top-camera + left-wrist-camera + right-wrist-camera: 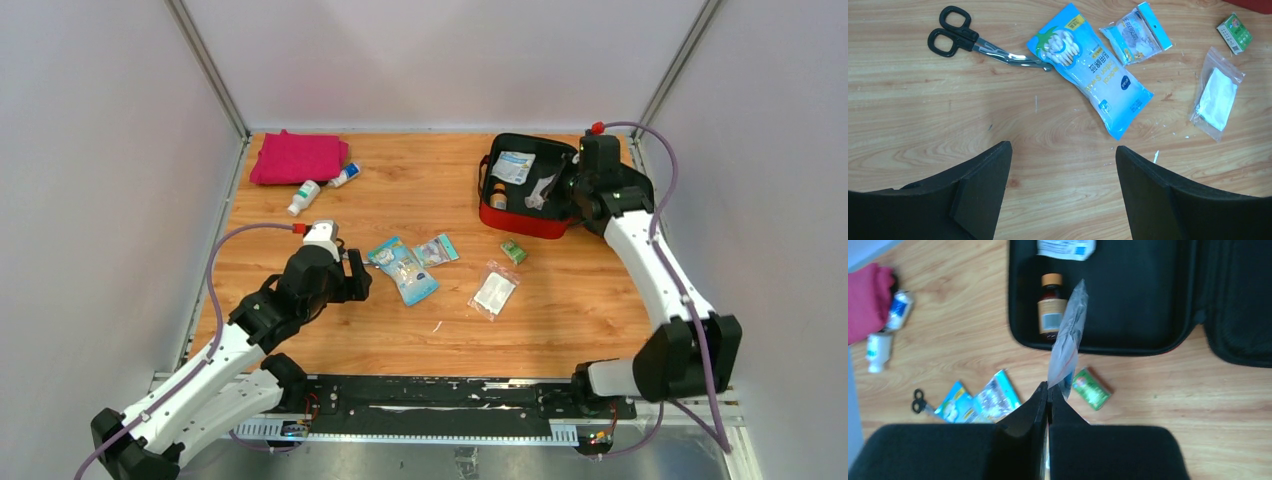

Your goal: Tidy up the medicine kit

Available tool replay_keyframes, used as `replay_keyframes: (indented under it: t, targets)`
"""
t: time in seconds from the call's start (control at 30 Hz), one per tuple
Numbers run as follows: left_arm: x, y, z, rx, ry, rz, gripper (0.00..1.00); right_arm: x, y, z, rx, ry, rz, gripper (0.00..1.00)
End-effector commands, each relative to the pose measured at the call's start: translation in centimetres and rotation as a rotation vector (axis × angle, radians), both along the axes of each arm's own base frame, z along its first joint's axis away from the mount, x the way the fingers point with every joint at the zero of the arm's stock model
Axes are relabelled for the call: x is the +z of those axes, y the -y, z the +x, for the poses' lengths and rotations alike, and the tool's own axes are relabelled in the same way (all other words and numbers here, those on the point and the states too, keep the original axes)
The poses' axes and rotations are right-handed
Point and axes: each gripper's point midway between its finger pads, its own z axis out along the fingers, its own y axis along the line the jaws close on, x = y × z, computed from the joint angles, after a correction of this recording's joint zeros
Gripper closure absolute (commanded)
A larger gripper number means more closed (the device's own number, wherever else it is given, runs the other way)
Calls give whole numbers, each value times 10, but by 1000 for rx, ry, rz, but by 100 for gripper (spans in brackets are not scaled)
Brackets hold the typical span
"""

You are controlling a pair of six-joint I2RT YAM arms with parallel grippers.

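Your right claw [1048, 389] is clenched on a clear plastic bag [1068, 335], the open medicine kit [1148, 300] just beyond its tips, while your left claw [1063, 150] stands released, scissors [979, 46] ahead of it.

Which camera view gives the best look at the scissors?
The left wrist view: the scissors lie close and sharp, only the tips tucked under the blue packet. The right wrist view shows them tiny and blurred. In the top view I cannot make them out.
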Motion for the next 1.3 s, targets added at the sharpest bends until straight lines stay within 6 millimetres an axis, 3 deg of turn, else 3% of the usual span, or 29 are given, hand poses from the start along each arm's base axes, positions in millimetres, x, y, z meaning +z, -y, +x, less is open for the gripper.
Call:
replay_keyframes:
  t: [0.0,0.2,0.37,0.43,0.5,0.53,0.7,0.87,0.97,1.13,1.27]
  targets:
    - [-7,-4,-2,18,-16,6,18,-24,28,24,-28,-92,-89,100]
    - [-12,-5,-3,15,-23,14,18,-56,26,66,14,-184,-89,100]
    - [-12,-8,-2,37,-24,16,17,-80,9,83,112,-244,-26,99]
    - [-13,-7,-2,38,-25,11,16,-89,15,88,110,-263,-20,97]
    - [-15,-6,-2,40,-28,9,15,-101,30,91,68,-293,-55,89]
    - [-17,-4,-1,40,-33,3,14,-112,54,89,-11,-364,-134,75]
    - [-25,-2,2,42,-57,16,12,-100,56,84,-7,-370,-165,50]
    - [-30,12,8,30,-77,-24,8,-68,55,69,-20,-313,-229,34]
    - [-35,24,16,37,-87,-69,6,-46,49,54,-21,-275,-272,30]
    - [-47,46,32,54,-132,-130,7,-24,-3,10,137,-201,-158,33]
    - [-61,56,40,77,-170,-157,10,-40,-40,-35,249,-200,12,39]
